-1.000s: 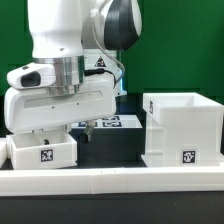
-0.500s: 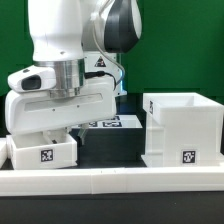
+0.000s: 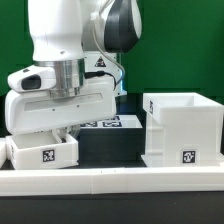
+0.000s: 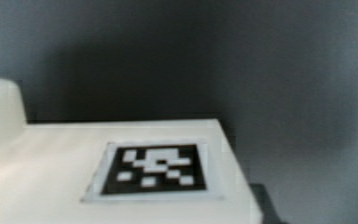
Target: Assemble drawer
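A small white drawer tray (image 3: 45, 151) with a black-and-white tag on its front sits on the table at the exterior view's left. My gripper (image 3: 68, 131) hangs right above it, its fingers mostly hidden behind the white hand, but they grip the tray's wall. The wrist view is blurred and shows a white tray face (image 4: 51, 160) with its tag (image 4: 158, 167) close below. The tall white drawer housing (image 3: 180, 125) stands open-topped at the exterior view's right, apart from the tray. A second tray does not show.
A long low white rail (image 3: 110, 181) runs along the front of the table. The marker board (image 3: 112, 123) lies behind, between my arm and the housing. A dark table strip separates tray and housing.
My hand has stayed in place over the tray while its gripper closed. The tray has shifted slightly right; the housing has not moved.
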You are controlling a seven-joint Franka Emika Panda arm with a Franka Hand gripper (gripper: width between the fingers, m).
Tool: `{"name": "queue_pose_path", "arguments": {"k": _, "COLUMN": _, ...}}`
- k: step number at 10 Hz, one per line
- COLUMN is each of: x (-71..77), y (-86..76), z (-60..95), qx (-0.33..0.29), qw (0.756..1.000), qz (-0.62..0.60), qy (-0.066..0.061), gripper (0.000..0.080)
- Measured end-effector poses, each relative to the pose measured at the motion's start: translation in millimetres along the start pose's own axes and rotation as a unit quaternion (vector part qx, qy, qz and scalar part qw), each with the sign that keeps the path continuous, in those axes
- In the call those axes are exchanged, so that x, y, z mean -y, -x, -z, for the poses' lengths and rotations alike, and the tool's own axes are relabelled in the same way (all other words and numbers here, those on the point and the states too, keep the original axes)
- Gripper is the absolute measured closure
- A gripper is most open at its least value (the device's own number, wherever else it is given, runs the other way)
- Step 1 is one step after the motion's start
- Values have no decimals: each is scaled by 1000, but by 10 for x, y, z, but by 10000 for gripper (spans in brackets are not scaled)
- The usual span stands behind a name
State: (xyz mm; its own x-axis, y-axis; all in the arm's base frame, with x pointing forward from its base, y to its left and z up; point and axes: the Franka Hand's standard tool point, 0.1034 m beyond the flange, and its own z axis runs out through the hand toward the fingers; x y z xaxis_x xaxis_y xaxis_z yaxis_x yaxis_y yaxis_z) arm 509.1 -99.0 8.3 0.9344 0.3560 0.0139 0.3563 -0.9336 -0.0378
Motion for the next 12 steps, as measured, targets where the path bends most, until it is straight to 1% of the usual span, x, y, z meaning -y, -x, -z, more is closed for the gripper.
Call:
{"name": "queue_pose_path", "arguments": {"k": 3, "x": 21, "y": -21, "z": 10, "qx": 0, "qw": 1000, "qz": 9, "qy": 1, "gripper": 758}}
{"name": "queue_pose_path", "arguments": {"k": 4, "x": 109, "y": -81, "z": 28, "qx": 2, "qw": 1000, "qz": 28, "qy": 1, "gripper": 758}}
{"name": "queue_pose_path", "arguments": {"k": 5, "x": 219, "y": -135, "z": 39, "qx": 11, "qw": 999, "qz": 47, "qy": -10, "gripper": 758}}
{"name": "queue_pose_path", "arguments": {"k": 6, "x": 273, "y": -179, "z": 54, "qx": 16, "qw": 998, "qz": 62, "qy": -16, "gripper": 758}}
{"name": "queue_pose_path", "arguments": {"k": 7, "x": 317, "y": -204, "z": 79, "qx": 12, "qw": 997, "qz": 69, "qy": -14, "gripper": 758}}
{"name": "queue_pose_path", "arguments": {"k": 8, "x": 328, "y": -187, "z": 105, "qx": 8, "qw": 998, "qz": 69, "qy": -11, "gripper": 758}}
{"name": "queue_pose_path", "arguments": {"k": 9, "x": 321, "y": -173, "z": 85, "qx": 10, "qw": 998, "qz": 67, "qy": -12, "gripper": 758}}
{"name": "queue_pose_path", "arguments": {"k": 12, "x": 307, "y": -167, "z": 79, "qx": 10, "qw": 986, "qz": 164, "qy": -10, "gripper": 758}}
